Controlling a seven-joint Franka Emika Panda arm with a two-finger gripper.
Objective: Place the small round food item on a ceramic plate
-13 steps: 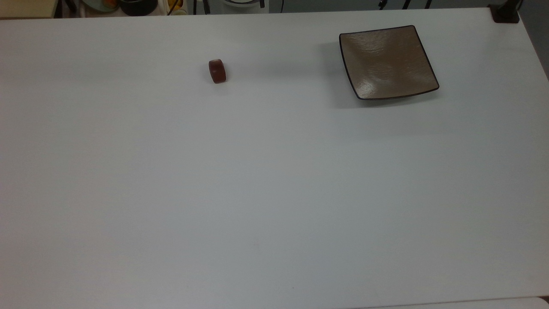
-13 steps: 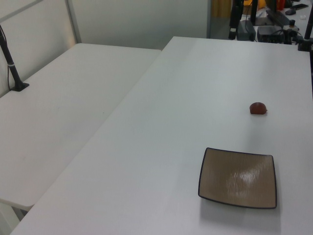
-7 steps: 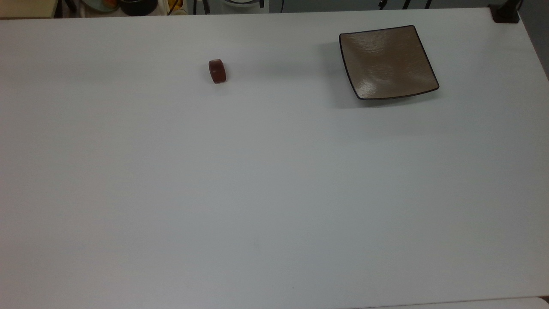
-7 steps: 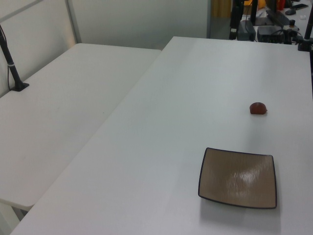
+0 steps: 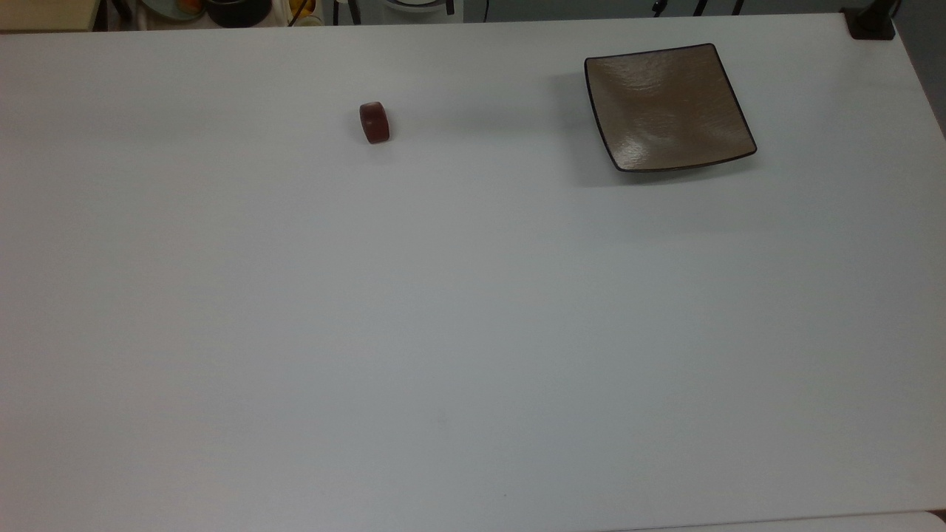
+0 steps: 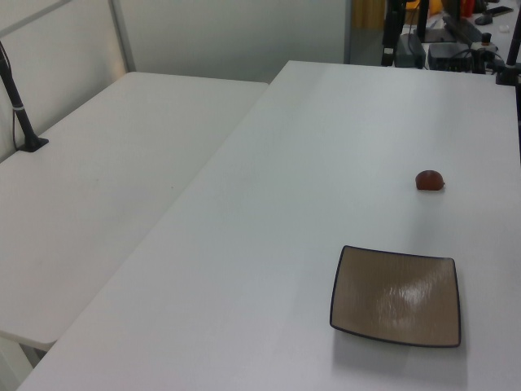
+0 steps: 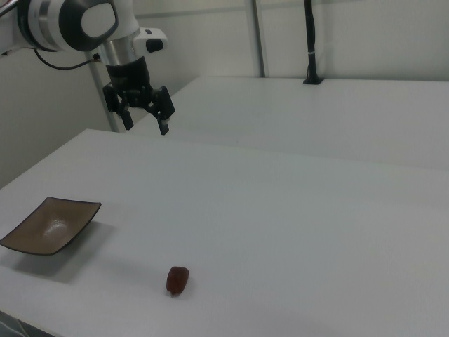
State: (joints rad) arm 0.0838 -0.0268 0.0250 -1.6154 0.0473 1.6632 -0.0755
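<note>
A white table (image 5: 458, 318) carries the small round food item (image 5: 375, 123), with the ceramic plate (image 5: 667, 106) well apart at its three o'clock in the top view.

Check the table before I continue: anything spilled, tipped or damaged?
Nothing stands out. The small round food item lies alone on the white table, apart from the bare ceramic plate. The open end effector hangs above, holding nothing.

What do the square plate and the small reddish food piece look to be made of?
The ceramic plate looks like glazed ceramic: glossy tan-brown with bright glare patches and a thin dark rim. The small round food item is matte, dark reddish-brown with rounded edges; whether it is real food or a plastic replica cannot be told.
</note>
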